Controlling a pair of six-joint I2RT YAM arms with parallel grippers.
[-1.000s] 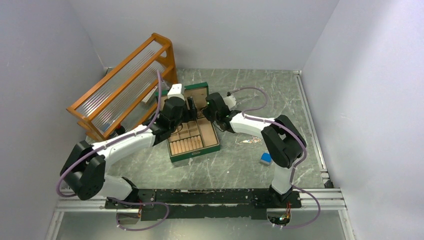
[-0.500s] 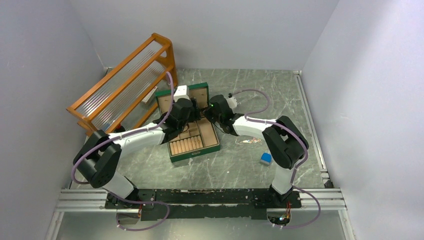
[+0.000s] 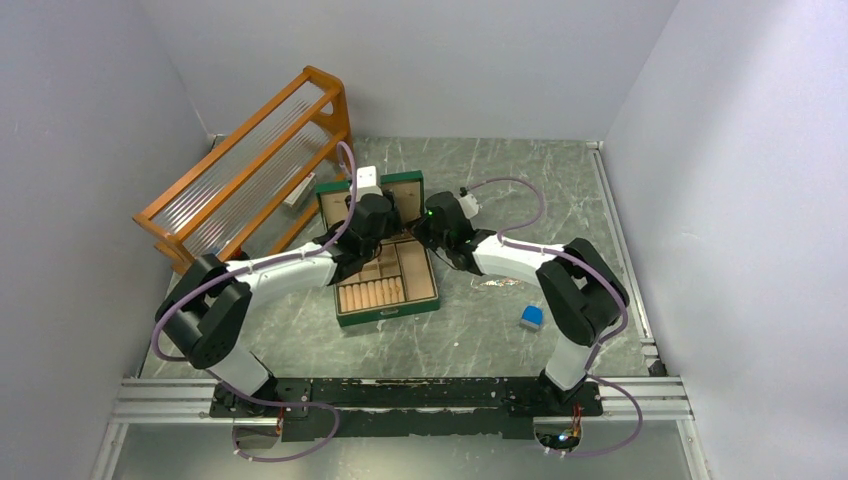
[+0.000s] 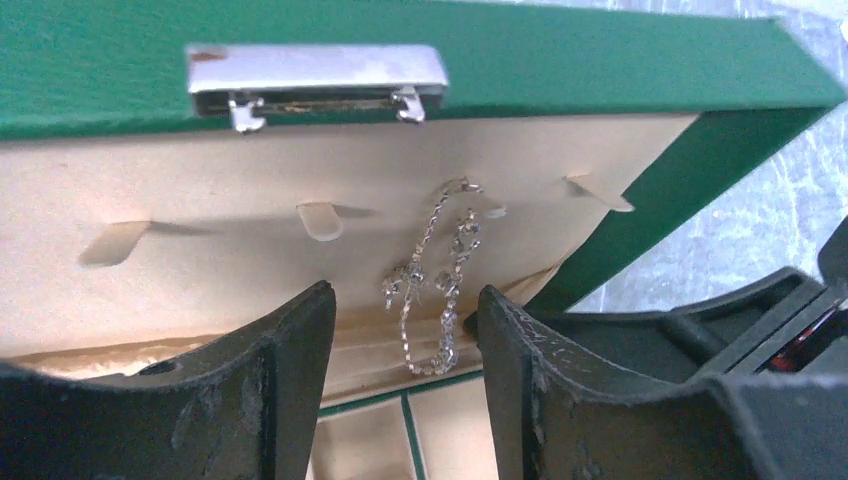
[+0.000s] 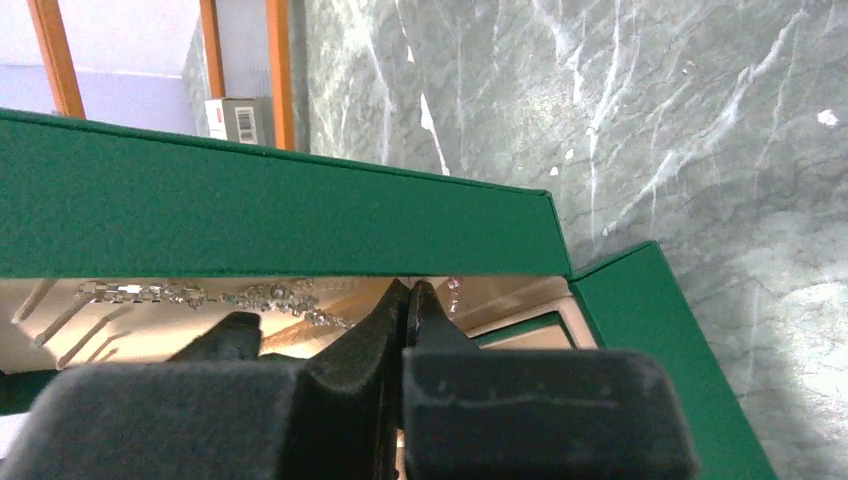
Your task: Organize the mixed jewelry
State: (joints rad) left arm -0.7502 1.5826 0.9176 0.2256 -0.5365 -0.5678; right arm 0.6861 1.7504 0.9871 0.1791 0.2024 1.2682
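Left gripper (image 4: 405, 300) is spread open in front of the green box's (image 3: 388, 313) raised lid (image 4: 520, 60) — a silvery chain (image 4: 462, 240) hangs off a lining tab right between the fingers, touching neither as far as I can tell. Right gripper (image 5: 408, 300) is pinched fully closed by the lid's right end, nothing visible in it. More tiny jewelry bits (image 3: 497, 283) lie on the table (image 3: 480, 345) just right of the box.
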